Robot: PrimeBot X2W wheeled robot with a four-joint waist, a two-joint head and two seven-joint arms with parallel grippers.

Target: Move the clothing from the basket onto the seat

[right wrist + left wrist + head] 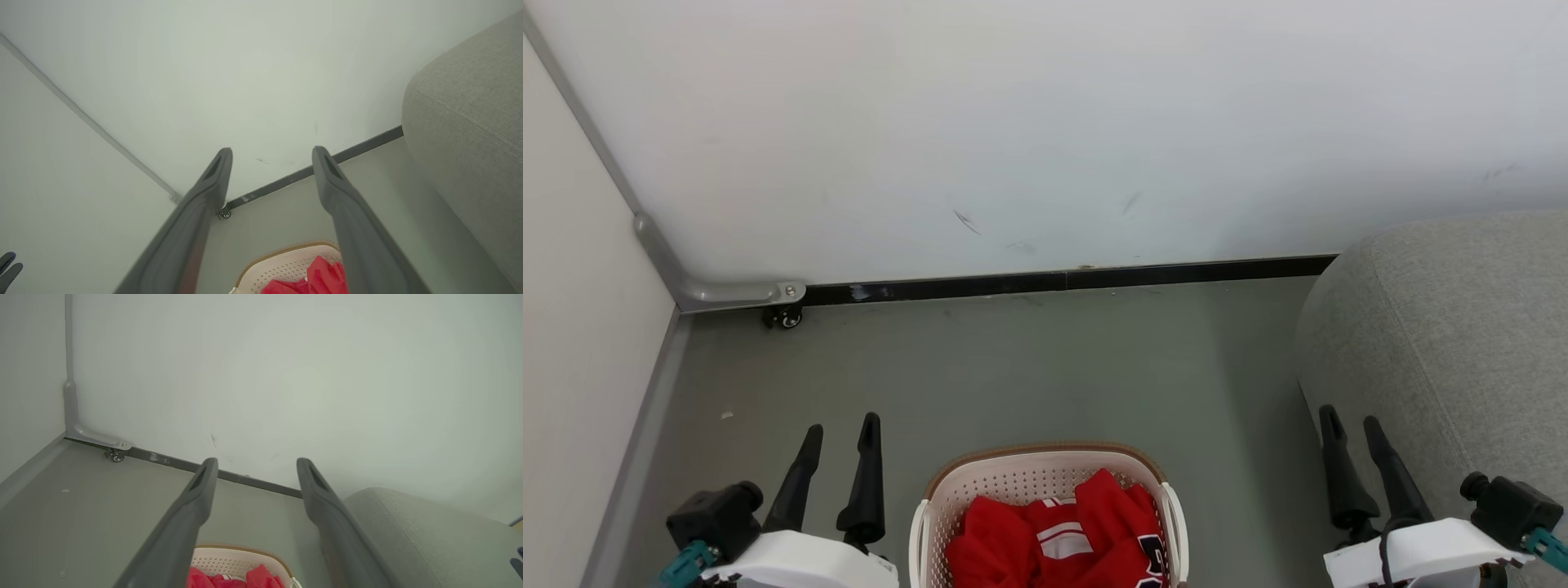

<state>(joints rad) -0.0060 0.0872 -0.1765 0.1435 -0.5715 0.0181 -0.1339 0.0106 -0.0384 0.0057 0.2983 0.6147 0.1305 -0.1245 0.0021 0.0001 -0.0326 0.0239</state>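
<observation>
Evidently barely beginning: taking in the pale wall [1045,122] and the grey floor [1029,367] first, then the seat [1445,327] rising at the floor's right edge, bearing no garment on the part in view. Finding the basket [1013,482] standing on that floor at the lower middle, well apart from the wall, near the seat but not touching it, and holding the clothing [1045,539] heaped inside, red folds with a white stripe and the edge of a dark numeral. Seeing the left tool [844,425] hovering just beside the basket's left side with fingers spread apart, gripping nothing, and the right tool [1351,416] hanging between basket and seat, likewise spread and empty. Judging nothing as moved yet, and leaving everything to do: reaching in, pinching a garment, lifting it clear, carrying it right onto the seat, then repeating piece by piece.
</observation>
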